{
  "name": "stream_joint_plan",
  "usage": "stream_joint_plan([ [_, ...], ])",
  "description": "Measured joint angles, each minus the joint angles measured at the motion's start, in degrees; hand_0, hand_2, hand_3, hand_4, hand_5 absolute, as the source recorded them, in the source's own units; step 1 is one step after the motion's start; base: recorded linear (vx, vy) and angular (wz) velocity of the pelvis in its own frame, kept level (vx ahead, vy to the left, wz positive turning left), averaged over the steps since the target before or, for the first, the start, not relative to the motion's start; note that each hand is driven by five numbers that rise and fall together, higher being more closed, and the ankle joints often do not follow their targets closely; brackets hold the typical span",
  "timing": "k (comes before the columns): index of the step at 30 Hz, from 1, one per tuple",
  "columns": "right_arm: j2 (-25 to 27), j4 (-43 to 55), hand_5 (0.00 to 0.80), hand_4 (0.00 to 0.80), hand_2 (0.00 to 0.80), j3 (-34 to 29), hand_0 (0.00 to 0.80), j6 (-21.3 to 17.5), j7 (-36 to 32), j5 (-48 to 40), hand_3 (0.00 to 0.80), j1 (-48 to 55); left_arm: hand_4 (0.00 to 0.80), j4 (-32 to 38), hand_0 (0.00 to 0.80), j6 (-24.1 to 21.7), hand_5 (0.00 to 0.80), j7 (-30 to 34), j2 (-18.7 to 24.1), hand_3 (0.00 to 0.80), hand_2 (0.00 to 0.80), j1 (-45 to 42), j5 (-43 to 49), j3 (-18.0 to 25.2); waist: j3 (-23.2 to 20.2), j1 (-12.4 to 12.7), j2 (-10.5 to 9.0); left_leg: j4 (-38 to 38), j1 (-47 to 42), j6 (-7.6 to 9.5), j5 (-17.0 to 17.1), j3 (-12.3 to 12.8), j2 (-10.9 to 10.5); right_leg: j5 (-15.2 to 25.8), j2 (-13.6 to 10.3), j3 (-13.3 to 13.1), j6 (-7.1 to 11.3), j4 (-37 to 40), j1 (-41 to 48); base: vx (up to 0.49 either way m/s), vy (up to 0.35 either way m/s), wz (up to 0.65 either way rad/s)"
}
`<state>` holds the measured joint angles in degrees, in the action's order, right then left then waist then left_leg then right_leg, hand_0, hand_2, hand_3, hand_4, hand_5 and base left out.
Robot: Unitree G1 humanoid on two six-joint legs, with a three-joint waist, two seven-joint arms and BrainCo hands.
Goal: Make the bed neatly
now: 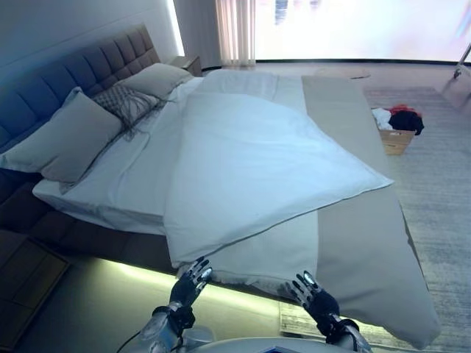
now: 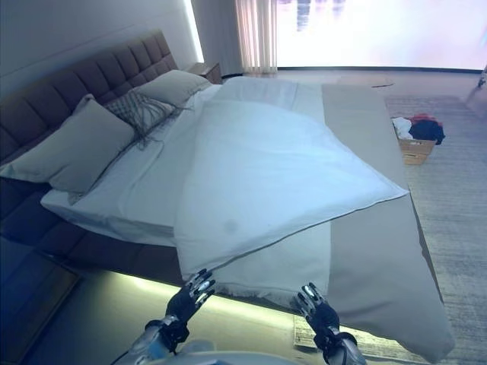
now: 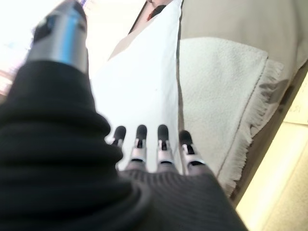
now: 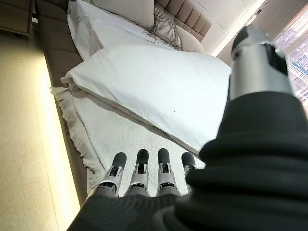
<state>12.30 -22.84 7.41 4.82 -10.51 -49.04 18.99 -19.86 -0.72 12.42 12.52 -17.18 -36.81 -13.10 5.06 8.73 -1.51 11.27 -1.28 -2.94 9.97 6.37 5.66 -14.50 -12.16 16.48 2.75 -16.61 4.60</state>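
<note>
A white duvet (image 1: 250, 162) lies skewed across the bed, its near corner hanging over the near side edge. Under it lies a white fringed blanket (image 1: 265, 257), and a beige bed runner (image 1: 360, 243) covers the foot end. Two beige pillows (image 1: 66, 136) and a patterned cushion (image 1: 129, 103) lean at the padded headboard (image 1: 88, 66). My left hand (image 1: 189, 283) and right hand (image 1: 314, 293) are both open and empty, held just short of the bed's near edge. The duvet also shows in the right wrist view (image 4: 159, 82) and in the left wrist view (image 3: 144, 82).
A cardboard box with clothes (image 1: 397, 129) stands on the carpet past the bed's foot end. A nightstand (image 1: 188, 65) sits by the headboard at the window end. A dark cabinet (image 1: 26, 283) stands at my left. A lit strip runs under the bed frame (image 1: 147, 276).
</note>
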Motion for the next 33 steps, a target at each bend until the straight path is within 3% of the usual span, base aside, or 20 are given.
stream_joint_plan([
  [8, -0.6, -0.4, 0.0, 0.0, 0.0, 0.0, 0.0, -0.2, 2.2, -0.1, 0.0, -0.7, 0.0, 0.0, 0.0, 0.4, 0.0, 0.5, 0.0, 0.0, 0.0, 0.5, 0.0, 0.0, 0.4, -0.2, -0.3, -2.7, -1.3, -0.68, -1.4, 3.1, -0.8, 0.6, -1.1, 0.7, 0.96, 0.4, 0.2, 0.072, 0.135, 0.06],
  [12, -1.1, -0.7, 0.0, 0.0, 0.0, 0.0, 0.0, -1.2, 2.6, -0.1, 0.0, -1.3, 0.0, 0.0, 0.0, 0.5, 0.0, 0.3, 0.0, 0.0, 0.0, 2.0, 0.0, 0.5, 1.0, -0.5, 0.09, -2.6, -2.4, 1.59, -7.1, 3.4, -2.1, -0.5, -2.7, 0.6, 3.01, -2.3, 0.0, 0.037, 0.232, 0.07],
  [15, -1.5, -1.0, 0.0, 0.0, 0.0, 0.0, 0.0, -3.2, 3.8, -0.2, 0.0, -2.7, 0.0, -0.1, 0.0, 0.8, 0.0, 0.1, 0.3, 0.0, 0.0, 5.6, 0.0, 0.8, 2.0, -1.9, 0.39, -2.4, -2.8, 2.57, -14.0, 4.2, -4.7, -3.0, -6.6, 1.3, 5.35, -9.3, -1.3, 0.024, 0.313, 0.45],
  [16, -1.8, -1.3, 0.0, 0.0, 0.0, 0.0, 0.0, -4.0, 4.1, -0.2, 0.0, -3.5, 0.0, -0.8, 0.0, 1.1, 0.0, 0.1, 0.4, 0.0, 0.0, 7.4, 0.0, 0.9, 2.7, -1.9, -0.11, -1.4, -2.3, 1.38, -15.2, 3.9, -6.1, -3.0, -8.7, 0.7, 5.07, -13.5, -3.1, 0.054, 0.304, 0.29],
  [17, -1.5, -1.4, 0.0, 0.0, 0.0, 0.0, 0.0, -4.8, 4.1, -0.5, 0.0, -4.2, 0.0, -1.7, 0.0, 1.3, 0.0, 0.1, 0.5, 0.0, 0.0, 9.0, 0.0, 0.9, 3.0, -1.7, 0.27, 0.7, -0.5, 1.21, -16.5, 2.5, -6.9, -1.9, -10.7, -1.2, 3.39, -19.9, -6.6, 0.084, 0.257, 0.29],
  [18, -1.8, -1.7, 0.0, 0.0, 0.0, 0.2, 0.0, -5.0, 4.1, -0.9, 0.0, -4.3, 0.0, -2.4, 0.0, 1.5, 0.0, 0.1, 1.1, 0.0, 0.0, 9.7, 0.0, 0.8, 2.9, -1.8, 0.68, 1.6, 0.1, 2.17, -17.0, 1.6, -7.5, 0.7, -11.5, -3.1, 1.04, -24.5, -9.1, 0.11, 0.211, 0.35],
  [19, -2.5, -2.4, 0.0, 0.0, 0.0, 0.2, 0.0, -5.4, 4.1, -1.2, 0.0, -4.1, 0.0, -2.5, 0.0, 1.5, 0.0, 0.1, 1.8, 0.0, 0.0, 9.9, 0.0, 0.9, 3.0, -1.9, 1.11, 1.5, -0.2, 2.88, -17.0, 1.0, -7.9, 3.9, -11.7, -4.6, 0.07, -26.9, -10.8, 0.136, 0.131, 0.4],
  [20, -2.7, -3.1, 0.0, 0.0, 0.0, 0.2, 0.0, -5.8, 4.0, -1.5, 0.0, -4.0, 0.0, -2.5, 0.0, 1.5, 0.0, 0.1, 2.7, 0.0, 0.0, 9.9, 0.0, 0.8, 2.9, -1.9, 1.3, 1.3, -0.3, 3.6, -17.0, 0.3, -8.1, 6.6, -11.4, -5.7, 0.69, -28.3, -11.7, 0.159, 0.036, 0.21],
  [22, -2.7, -4.3, 0.0, 0.0, 0.0, 0.2, 0.0, -5.9, 3.8, -2.6, 0.0, -4.6, 0.0, -2.4, 0.0, 1.6, 0.0, -0.2, 4.5, 0.0, 0.0, 9.4, 0.0, 1.0, 2.8, -1.4, 0.87, 0.3, -1.1, 4.75, -16.7, -0.3, -8.3, 6.5, -10.5, -6.4, 2.94, -28.8, -14.1, 0.252, -0.116, 0.0],
  [24, -2.0, -4.3, 0.0, 0.0, 0.0, 0.0, 0.0, -6.2, 3.2, -3.5, 0.0, -4.6, 0.0, -2.4, 0.0, 1.9, 0.0, -1.0, 6.1, 0.0, 0.0, 9.5, -0.1, 0.9, 2.5, -1.8, -0.05, -0.8, -1.3, 5.24, -16.5, -0.3, -9.1, 5.5, -9.5, -5.9, 5.16, -21.6, -16.0, 0.31, -0.221, -0.06],
  [27, -1.7, -6.4, 0.0, 0.0, 0.0, 0.0, 0.0, -6.2, 2.6, -4.7, 0.0, -5.6, 0.0, -2.5, 0.0, 2.0, 0.0, -1.2, 6.4, 0.0, 0.0, 9.7, -0.1, 0.9, 2.5, -2.9, -1.65, -2.2, -2.5, 5.09, -16.6, -0.4, -9.8, 8.8, -8.7, -5.6, 9.26, -7.5, -17.8, 0.353, -0.233, 0.01],
  [30, -1.2, -8.8, 0.0, 0.0, 0.0, -0.1, 0.0, -6.2, 2.2, -6.1, 0.0, -5.9, 0.0, -4.0, 0.0, 2.2, 0.0, -0.8, 5.3, 0.0, 0.0, 9.6, -0.1, 0.8, 2.0, -3.5, -2.85, -3.9, -4.2, 4.14, -17.1, -1.6, -9.0, 16.4, -7.4, -4.0, 8.98, 0.0, -16.7, 0.243, -0.201, 0.22],
  [31, -1.1, -9.4, 0.0, 0.0, 0.0, -0.3, 0.0, -6.2, 2.2, -6.3, 0.0, -5.9, 0.0, -4.2, 0.0, 2.3, 0.0, -0.6, 4.8, 0.0, 0.0, 9.5, -0.1, 0.8, 1.8, -3.4, -3.03, -4.3, -5.0, 3.85, -17.3, -2.3, -8.1, 17.7, -6.4, -3.2, 7.78, 0.4, -15.7, 0.269, -0.25, 0.23],
  [33, -0.2, -10.1, 0.0, 0.0, 0.0, -1.2, 0.0, -6.2, 2.1, -6.6, 0.0, -5.8, 0.0, -4.1, 0.0, 2.3, 0.0, 0.0, 3.8, 0.0, 0.0, 9.3, -0.1, 0.8, 1.8, -3.1, -2.15, -4.3, -6.0, 3.3, -17.1, -2.5, -6.1, 15.7, -4.2, -2.6, 4.72, -0.3, -14.5, 0.248, -0.204, 0.15],
])
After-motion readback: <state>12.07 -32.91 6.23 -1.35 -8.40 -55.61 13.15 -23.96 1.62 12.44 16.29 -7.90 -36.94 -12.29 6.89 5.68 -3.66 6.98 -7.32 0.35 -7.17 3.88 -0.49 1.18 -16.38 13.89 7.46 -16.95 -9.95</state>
